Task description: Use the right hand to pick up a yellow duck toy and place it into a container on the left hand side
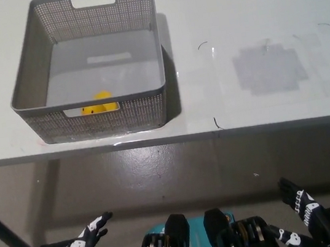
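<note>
Head view: yellow duck toy [97,103] in basket [28,75].

One grey mesh basket [34,78] on one white table [248,11]; one yellow duck toy [99,104] inside it; two robot hands low in view: white left hand [88,235], black right hand [301,202].
</note>
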`<state>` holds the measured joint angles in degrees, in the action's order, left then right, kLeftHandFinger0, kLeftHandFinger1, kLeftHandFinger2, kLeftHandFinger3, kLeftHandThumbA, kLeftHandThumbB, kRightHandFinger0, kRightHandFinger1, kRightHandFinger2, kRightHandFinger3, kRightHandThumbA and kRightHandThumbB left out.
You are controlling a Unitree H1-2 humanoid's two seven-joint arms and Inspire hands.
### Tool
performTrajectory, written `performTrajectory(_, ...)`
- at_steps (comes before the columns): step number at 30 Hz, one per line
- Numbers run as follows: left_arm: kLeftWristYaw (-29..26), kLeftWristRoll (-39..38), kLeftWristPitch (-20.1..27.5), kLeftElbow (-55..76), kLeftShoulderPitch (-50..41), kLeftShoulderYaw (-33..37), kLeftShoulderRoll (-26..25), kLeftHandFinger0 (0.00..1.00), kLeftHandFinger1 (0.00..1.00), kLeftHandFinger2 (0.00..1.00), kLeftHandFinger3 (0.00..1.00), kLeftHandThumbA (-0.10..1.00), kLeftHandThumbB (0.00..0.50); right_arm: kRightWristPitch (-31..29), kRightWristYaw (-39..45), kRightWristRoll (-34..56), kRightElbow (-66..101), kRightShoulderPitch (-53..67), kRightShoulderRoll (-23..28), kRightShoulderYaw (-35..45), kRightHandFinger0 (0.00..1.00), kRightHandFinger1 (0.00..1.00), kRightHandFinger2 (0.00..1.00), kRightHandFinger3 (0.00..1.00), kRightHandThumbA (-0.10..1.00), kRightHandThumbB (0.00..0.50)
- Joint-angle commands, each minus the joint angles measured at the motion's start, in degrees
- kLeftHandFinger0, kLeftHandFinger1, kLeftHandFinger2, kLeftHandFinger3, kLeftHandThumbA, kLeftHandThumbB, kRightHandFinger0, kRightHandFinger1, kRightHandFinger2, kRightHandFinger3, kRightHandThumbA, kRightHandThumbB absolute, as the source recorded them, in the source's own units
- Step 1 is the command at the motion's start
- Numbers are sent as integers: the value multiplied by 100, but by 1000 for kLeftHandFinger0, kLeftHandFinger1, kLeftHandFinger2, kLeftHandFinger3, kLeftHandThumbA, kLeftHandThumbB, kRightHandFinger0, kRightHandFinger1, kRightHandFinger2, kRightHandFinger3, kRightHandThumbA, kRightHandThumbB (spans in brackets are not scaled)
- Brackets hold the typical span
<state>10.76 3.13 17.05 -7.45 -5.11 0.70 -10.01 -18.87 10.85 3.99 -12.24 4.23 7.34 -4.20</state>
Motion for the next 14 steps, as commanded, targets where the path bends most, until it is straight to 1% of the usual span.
performTrajectory(1, -57, -7, 165, 64, 77, 47, 1, 1000, 1000, 1000, 1000, 1000, 343, -119, 92, 134, 89, -24, 48, 54, 1000, 1000, 1000, 1000, 1000, 368)
performTrajectory(4, -39, 62, 138, 72, 46, 96, -16, 1000, 1000, 1000, 1000, 1000, 323, -220, 87, 134, 61, 59, 54, 60, 1000, 1000, 1000, 1000, 1000, 370)
performTrajectory(5, -50, 80, 149, 43, 119, 95, -24, 1000, 1000, 1000, 1000, 1000, 325, -258, 75, 137, 0, 3, 44, 72, 1000, 1000, 1000, 1000, 1000, 370)
performTrajectory(7, -39, 58, 127, -13, 223, 106, -13, 1000, 1000, 1000, 1000, 1000, 351, -294, 67, 118, -46, -72, 61, 85, 1000, 1000, 1000, 1000, 1000, 363)
performTrajectory(10, 1, -8, 50, 32, 184, 135, 10, 1000, 1000, 1000, 1000, 1000, 355, -263, 108, 177, 44, 23, 83, 85, 1000, 1000, 1000, 1000, 1000, 353)
performTrajectory(12, -67, 113, 44, 32, 230, 139, -1, 1000, 1000, 1000, 1000, 1000, 354, -332, 81, 120, -26, -46, 85, 87, 1000, 1000, 1000, 1000, 1000, 347)
performTrajectory(14, -21, 111, 44, 75, 123, 181, -20, 1000, 1000, 1000, 1000, 1000, 340, -358, 60, 64, 11, 97, 93, 73, 1000, 1000, 1000, 1000, 1000, 355)
